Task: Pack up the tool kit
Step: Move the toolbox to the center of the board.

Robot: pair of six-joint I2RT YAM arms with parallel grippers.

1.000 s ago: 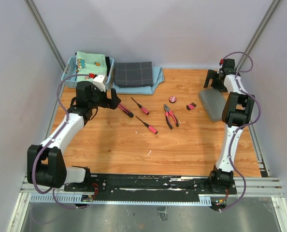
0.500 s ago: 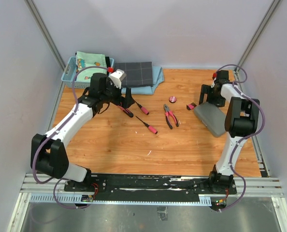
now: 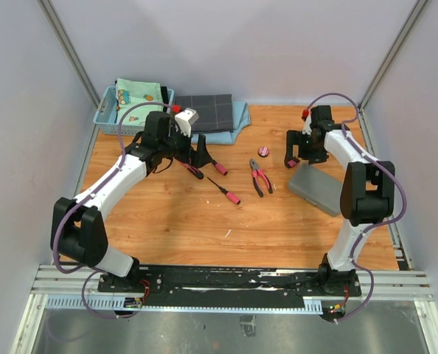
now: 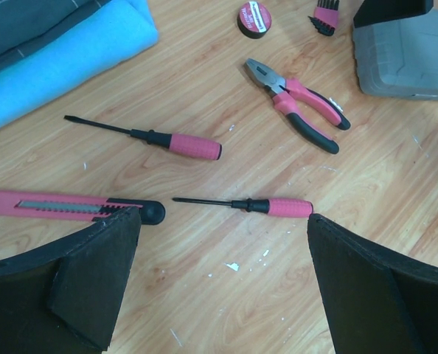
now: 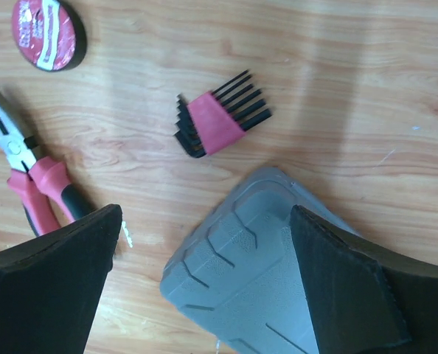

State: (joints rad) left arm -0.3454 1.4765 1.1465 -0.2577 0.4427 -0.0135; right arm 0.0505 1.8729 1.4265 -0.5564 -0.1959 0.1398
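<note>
The grey tool kit case [image 3: 316, 189] lies shut at the table's right, also seen in the right wrist view [image 5: 270, 295]. My right gripper [image 3: 301, 153] hangs open over its far corner [image 5: 204, 214], with the pink hex key set [image 5: 219, 122] just beyond. Pliers [image 3: 260, 178], round tape [image 3: 264, 152], two screwdrivers [image 3: 214, 161] [image 3: 226, 191] and a knife [image 3: 190, 169] lie mid-table. My left gripper [image 3: 201, 155] is open and empty above the wood [image 4: 223, 221], with the knife [image 4: 64, 206] by its left finger and one screwdriver [image 4: 256, 205] just ahead.
A light blue basket [image 3: 134, 103] with a printed cloth stands at the back left. Next to it a dark checked cloth [image 3: 204, 112] lies on a blue towel [image 4: 57, 51]. Grey walls close in both sides.
My left arm has swung right, over the knife and screwdrivers. My right arm has moved left toward the hex keys, and the case has slid nearer and turned.
</note>
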